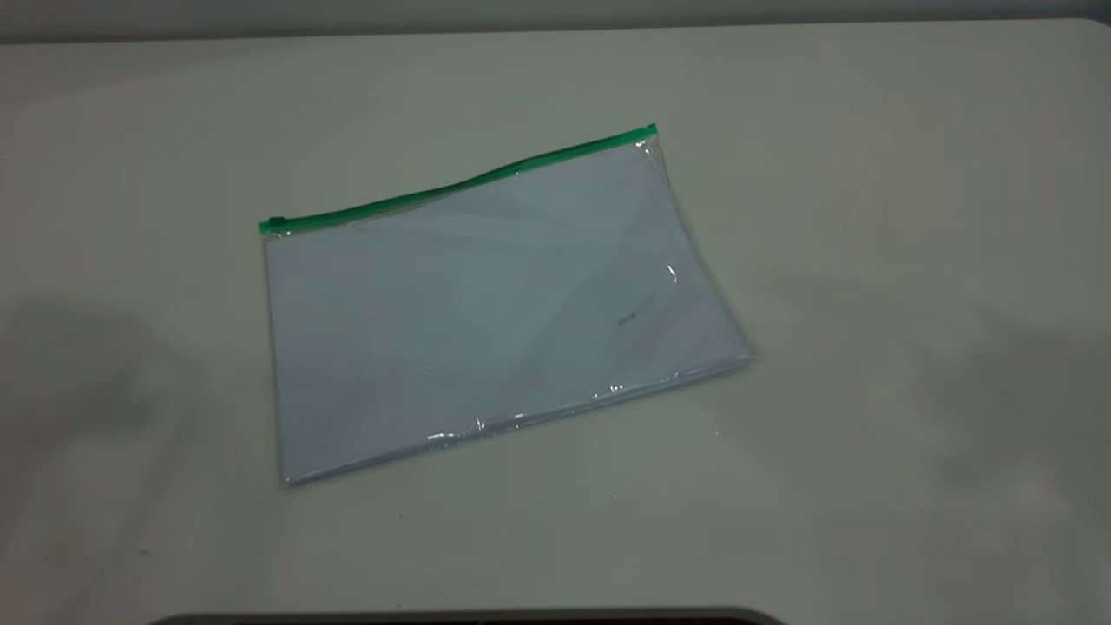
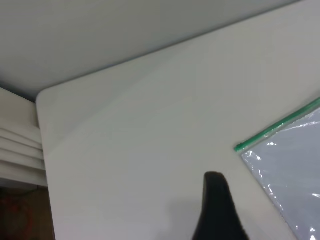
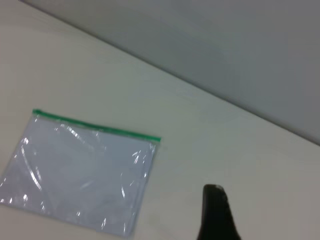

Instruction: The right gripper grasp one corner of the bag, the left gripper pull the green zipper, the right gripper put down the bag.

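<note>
Nothing grasped yet — the bag [image 1: 486,312] lies flat on the surface [image 1: 868,217]. My right end effector [image 3: 216,215] — grip state unclear — must reach the corner [image 1: 651,132] at two o'clock.

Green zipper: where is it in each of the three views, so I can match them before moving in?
Exterior view: the green zipper runs along the far edge of the bag, slider at its left end.
Left wrist view: only one end shows, at the picture's edge.
Right wrist view: whole strip.
Shared landmark: the bag's clear plastic over white paper.

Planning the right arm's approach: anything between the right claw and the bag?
Nothing. In the right wrist view only bare table separates the right claw from the bag.
</note>
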`<act>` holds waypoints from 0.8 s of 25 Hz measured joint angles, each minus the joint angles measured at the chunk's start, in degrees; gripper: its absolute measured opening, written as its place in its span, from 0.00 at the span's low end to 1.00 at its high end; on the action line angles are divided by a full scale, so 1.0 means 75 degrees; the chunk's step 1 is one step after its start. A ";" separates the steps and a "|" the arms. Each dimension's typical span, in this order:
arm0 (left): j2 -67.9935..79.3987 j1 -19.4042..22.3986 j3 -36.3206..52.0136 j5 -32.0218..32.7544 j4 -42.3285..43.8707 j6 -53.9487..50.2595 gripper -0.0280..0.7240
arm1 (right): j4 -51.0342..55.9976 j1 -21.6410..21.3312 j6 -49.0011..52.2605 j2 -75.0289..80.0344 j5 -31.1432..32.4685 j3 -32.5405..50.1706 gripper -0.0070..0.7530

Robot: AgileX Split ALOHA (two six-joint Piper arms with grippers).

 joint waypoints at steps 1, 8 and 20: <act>-0.0320 0.0000 0.0191 0.0000 0.0000 -0.0101 0.80 | 0.0027 0.0000 -0.0051 -0.0307 0.0000 0.0243 0.71; -0.2709 0.0000 0.2095 0.0000 -0.0055 -0.0423 0.80 | 0.0393 0.0000 -0.0065 -0.2314 0.0000 0.2364 0.71; -0.6578 0.0000 0.6074 0.0000 -0.0206 -0.0488 0.80 | 0.0755 0.0000 -0.0050 -0.5844 0.0000 0.6129 0.71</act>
